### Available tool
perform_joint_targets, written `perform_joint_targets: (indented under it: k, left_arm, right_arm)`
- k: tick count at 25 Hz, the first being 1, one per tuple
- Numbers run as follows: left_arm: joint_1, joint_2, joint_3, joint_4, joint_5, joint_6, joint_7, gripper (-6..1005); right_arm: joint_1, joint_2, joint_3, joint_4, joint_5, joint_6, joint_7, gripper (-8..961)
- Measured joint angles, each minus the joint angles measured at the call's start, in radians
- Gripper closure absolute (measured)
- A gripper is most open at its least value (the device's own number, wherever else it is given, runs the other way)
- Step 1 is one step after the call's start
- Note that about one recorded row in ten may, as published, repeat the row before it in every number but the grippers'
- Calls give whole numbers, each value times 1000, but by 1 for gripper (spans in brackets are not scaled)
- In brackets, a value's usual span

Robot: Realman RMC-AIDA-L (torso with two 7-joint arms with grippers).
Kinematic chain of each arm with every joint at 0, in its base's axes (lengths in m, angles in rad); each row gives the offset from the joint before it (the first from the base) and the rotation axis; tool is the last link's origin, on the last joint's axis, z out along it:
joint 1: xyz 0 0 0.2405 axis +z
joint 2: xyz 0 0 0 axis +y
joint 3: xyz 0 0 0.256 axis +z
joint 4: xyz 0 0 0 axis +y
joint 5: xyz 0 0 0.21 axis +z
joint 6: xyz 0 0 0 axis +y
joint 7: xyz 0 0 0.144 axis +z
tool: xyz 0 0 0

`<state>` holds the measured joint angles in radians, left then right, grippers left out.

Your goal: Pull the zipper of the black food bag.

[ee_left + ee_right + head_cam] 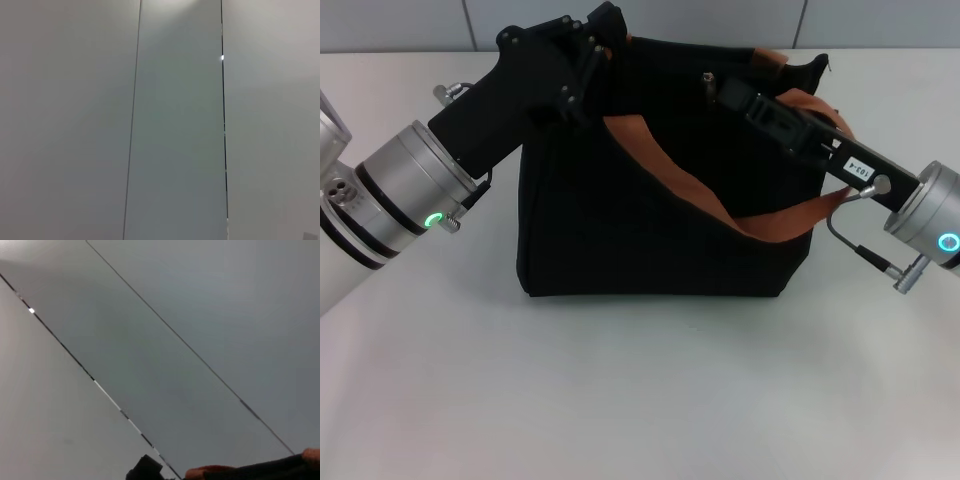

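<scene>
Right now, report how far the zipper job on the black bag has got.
Done: both arms have reached the black food bag, which stands upright on the table. In hand: the left gripper is at the bag's top left corner; the right gripper sits on the top edge beside a small silver piece, probably the zipper. Left: the pull itself; how far the top is zipped can't be seen.

You have the food bag (660, 230) standing mid-table (640, 400), toward the far side. The left gripper (588, 60) sits at its far-left top corner; the right gripper (735, 95) reaches over its top from the right.
</scene>
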<state>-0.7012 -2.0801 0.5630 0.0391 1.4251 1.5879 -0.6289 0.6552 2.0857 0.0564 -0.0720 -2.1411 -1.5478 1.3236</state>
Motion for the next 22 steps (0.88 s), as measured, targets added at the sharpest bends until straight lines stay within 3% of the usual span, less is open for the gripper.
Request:
perform_joint_targets:
  k: [1, 11, 22]
  left_arm:
    - [0, 0, 0, 0, 0, 1, 0, 968]
    - [0, 0, 0, -1, 0, 3, 0, 967]
    - [-1, 0, 0, -1, 0, 2, 0, 967]
  right_arm:
    - [-1, 0, 4, 0, 3, 4, -8, 765]
    - [26, 1, -8, 18, -2, 74, -28, 764]
    - [27, 1, -43, 35, -4, 22, -28, 764]
